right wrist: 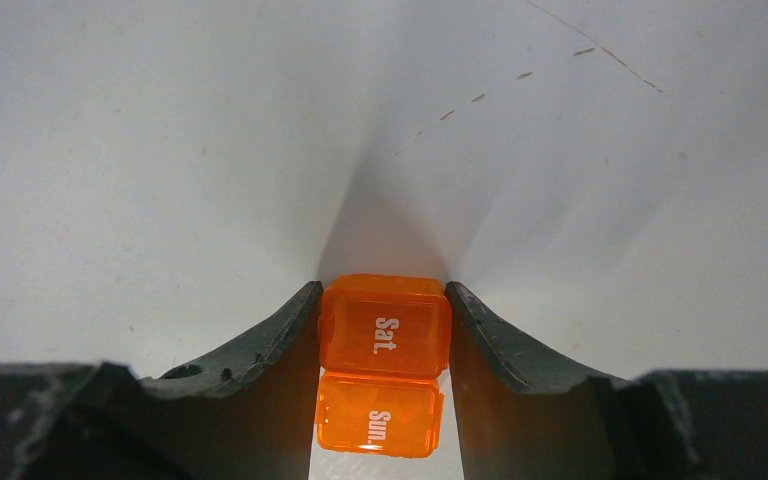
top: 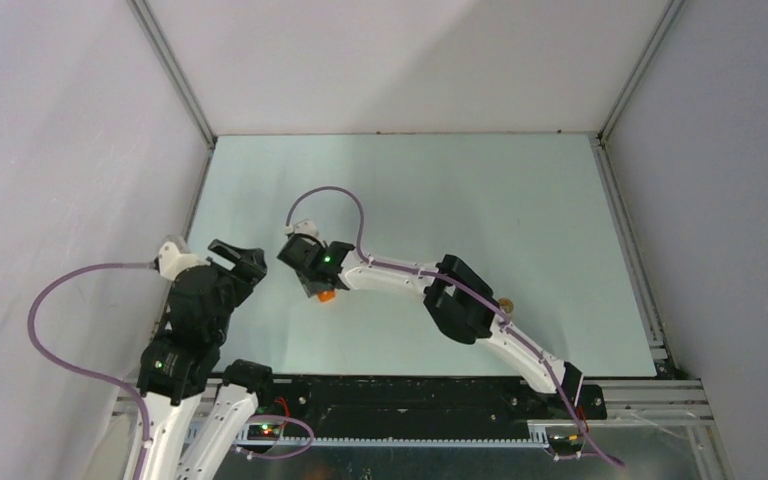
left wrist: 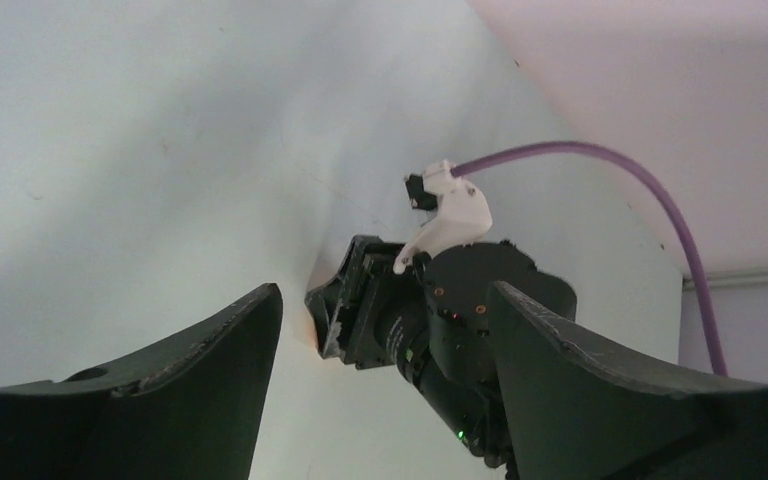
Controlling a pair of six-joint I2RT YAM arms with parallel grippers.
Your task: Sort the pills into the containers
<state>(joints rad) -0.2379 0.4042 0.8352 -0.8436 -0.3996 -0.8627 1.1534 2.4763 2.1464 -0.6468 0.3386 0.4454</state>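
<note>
right gripper (right wrist: 382, 292) pinched orange box (right wrist: 385, 335) between fingertips, at its Sat. end | box judged light, rigid, slick plastic; side walls suited gripping | left gripper (left wrist: 382, 300) gaped wide, held nothing

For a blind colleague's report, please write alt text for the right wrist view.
An orange pill box, its two lids marked Sat. and Sun., is held on both sides by the dark fingers of the right gripper. Behind it lies the pale table.
</note>
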